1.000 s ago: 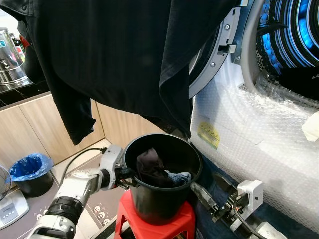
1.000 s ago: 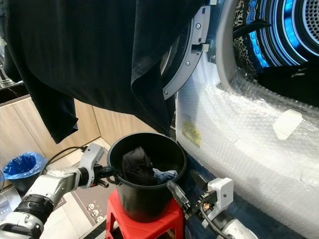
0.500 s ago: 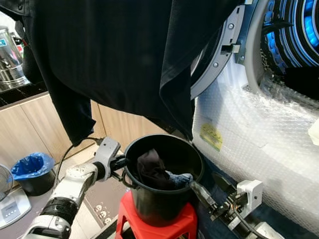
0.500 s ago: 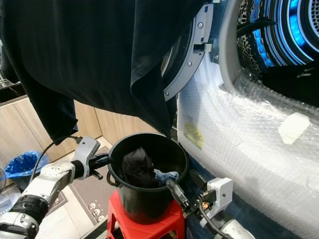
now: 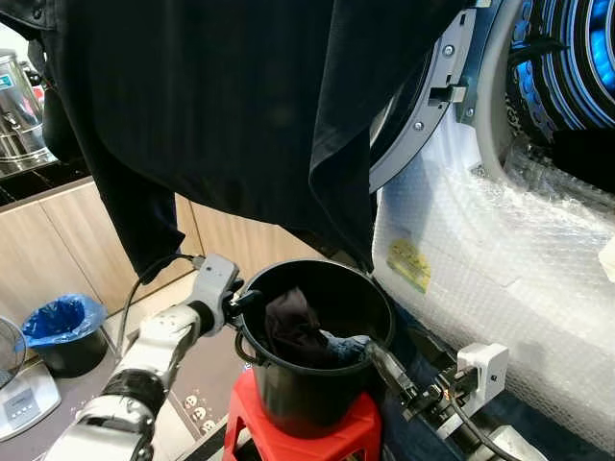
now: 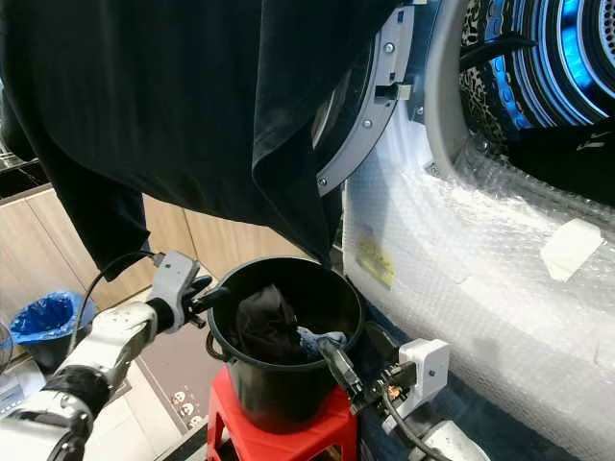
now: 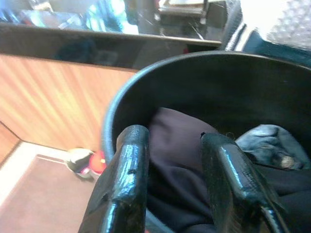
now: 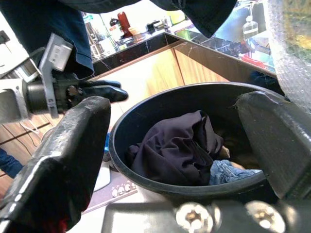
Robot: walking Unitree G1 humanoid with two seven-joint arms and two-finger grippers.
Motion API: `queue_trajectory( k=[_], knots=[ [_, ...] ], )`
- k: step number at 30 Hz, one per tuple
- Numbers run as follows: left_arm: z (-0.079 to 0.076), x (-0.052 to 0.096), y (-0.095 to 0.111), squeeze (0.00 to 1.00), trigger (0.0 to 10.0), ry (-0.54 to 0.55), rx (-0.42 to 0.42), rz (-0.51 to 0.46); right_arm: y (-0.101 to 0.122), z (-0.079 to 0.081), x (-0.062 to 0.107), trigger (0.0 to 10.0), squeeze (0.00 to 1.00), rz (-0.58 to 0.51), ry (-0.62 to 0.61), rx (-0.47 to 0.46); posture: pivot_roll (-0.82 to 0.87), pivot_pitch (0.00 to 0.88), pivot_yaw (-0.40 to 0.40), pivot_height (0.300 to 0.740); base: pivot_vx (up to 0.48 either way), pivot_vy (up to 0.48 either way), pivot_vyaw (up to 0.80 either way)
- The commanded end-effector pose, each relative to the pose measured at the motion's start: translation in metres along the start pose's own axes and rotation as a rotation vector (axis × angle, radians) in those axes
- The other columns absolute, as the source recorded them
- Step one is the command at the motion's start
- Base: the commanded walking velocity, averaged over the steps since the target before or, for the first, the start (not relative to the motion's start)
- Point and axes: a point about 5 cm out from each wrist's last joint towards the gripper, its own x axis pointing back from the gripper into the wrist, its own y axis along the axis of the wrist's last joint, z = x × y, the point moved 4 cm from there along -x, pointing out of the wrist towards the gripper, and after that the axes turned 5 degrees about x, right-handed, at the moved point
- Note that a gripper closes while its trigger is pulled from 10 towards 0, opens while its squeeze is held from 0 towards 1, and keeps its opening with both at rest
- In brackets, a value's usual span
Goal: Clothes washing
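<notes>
The left gripper (image 5: 242, 300) hovers at the black bucket's (image 5: 317, 403) rim at about nine o'clock, its two black fingers (image 7: 124, 184) parted with nothing between them, tips pointing over the edge toward the dark purple garment (image 5: 290, 325) bunched inside. The right gripper (image 5: 384, 365) sits at the rim near four o'clock, its jaws spread wide and empty, one finger tip close to the scrap of blue denim (image 5: 348, 344) that lies just beside the purple cloth; whether that finger touches the denim cannot be told. In the right wrist view the purple garment (image 8: 172, 148) fills the middle of the bucket, with the denim (image 8: 228, 171) tucked against the wall nearer that gripper. The bucket stands on a red stool (image 5: 252, 427). Above it, toward twelve o'clock, a large black garment (image 5: 231, 115) hangs down over the scene, its lower edge ending just above the bucket. To the bucket's three o'clock is the washing machine front wrapped in bubble wrap (image 5: 500, 288), with a yellow label (image 5: 407, 262) on it, its round door (image 5: 432, 106) swung open and the blue-lit drum (image 5: 567, 58) showing at two o'clock. Off at nine o'clock, well apart, a small bin with a blue liner (image 5: 60, 327) stands on the floor before wooden cabinets (image 5: 48, 250), and a metal urn (image 5: 19, 106) rests on the dark counter at ten o'clock.
</notes>
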Motion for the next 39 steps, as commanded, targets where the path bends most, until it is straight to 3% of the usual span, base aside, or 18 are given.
queue_trajectory(
  k=[1,6,12,18,21,24,32,39],
  knots=[
    [-0.003,-0.004,-0.001,0.0,10.0,-0.004,-0.003,0.01,0.005,0.003,-0.002,10.0,0.0,-0.013,0.003,-0.001,-0.15,0.0,0.033,0.74,0.0,0.0,0.0],
    [-0.026,-0.013,-0.005,0.0,10.0,-0.086,0.04,0.032,0.007,0.003,0.001,10.0,0.0,-0.015,-0.005,0.002,-0.16,0.0,0.032,0.74,0.0,0.0,0.0],
    [-0.041,-0.016,-0.018,0.0,10.0,-0.132,0.084,0.072,0.011,0.003,0.014,10.0,0.0,-0.01,-0.031,0.007,-0.19,0.0,0.031,0.74,0.0,0.0,0.0],
    [-0.042,-0.014,-0.026,0.0,10.0,-0.134,0.137,0.096,0.013,0.006,0.021,10.0,0.0,-0.002,-0.042,0.005,-0.21,0.008,0.027,0.74,0.0,0.0,0.0],
    [-0.042,-0.012,-0.037,0.0,10.0,-0.125,0.258,0.143,0.013,0.009,0.03,10.0,0.0,0.015,-0.054,0.0,-0.22,0.036,0.025,0.74,0.0,0.0,0.0],
    [-0.04,-0.008,-0.054,0.0,10.0,-0.073,0.29,0.218,0.013,0.01,0.036,10.0,0.0,0.032,-0.069,-0.004,-0.22,0.053,0.029,0.74,0.0,0.0,0.0],
    [-0.043,-0.005,-0.066,0.0,10.0,-0.073,0.308,0.272,0.011,0.01,0.036,10.0,0.0,0.036,-0.075,-0.009,-0.21,0.042,0.033,0.74,0.0,0.0,0.0],
    [-0.053,-0.007,-0.062,0.0,10.0,-0.137,0.418,0.303,0.012,0.007,0.026,10.0,0.0,0.029,-0.063,-0.009,-0.18,0.018,0.034,0.74,0.0,0.0,0.0]
  ],
)
